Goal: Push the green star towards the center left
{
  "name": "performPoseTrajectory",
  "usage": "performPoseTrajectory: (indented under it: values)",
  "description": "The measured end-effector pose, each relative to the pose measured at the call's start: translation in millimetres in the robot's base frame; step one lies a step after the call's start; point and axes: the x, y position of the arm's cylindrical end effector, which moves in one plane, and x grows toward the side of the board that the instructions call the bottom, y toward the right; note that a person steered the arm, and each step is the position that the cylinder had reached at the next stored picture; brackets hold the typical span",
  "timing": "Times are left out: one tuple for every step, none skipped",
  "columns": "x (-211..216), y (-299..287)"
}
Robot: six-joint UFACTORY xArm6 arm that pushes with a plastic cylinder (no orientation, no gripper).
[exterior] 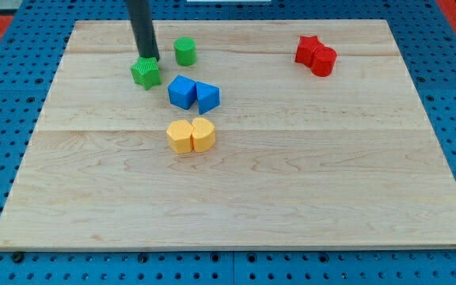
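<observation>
The green star lies on the wooden board near the view's top left. My tip stands right at the star's upper edge, touching or nearly touching it. The rod rises from there out of the view's top. A green cylinder stands just to the right of the tip, apart from the star.
Two blue blocks sit together below and right of the star. Two yellow blocks sit together below those. A red star and a red cylinder touch at the view's top right. Blue pegboard surrounds the board.
</observation>
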Motion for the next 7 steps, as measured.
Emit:
performPoseTrajectory:
  values:
    - [8.5, -31.0]
    - [14.5, -93.9]
    - [4.0, -44.1]
    - [-7.6, -25.6]
    - [5.8, 21.3]
    - [18.1, 43.9]
    - [19.4, 47.4]
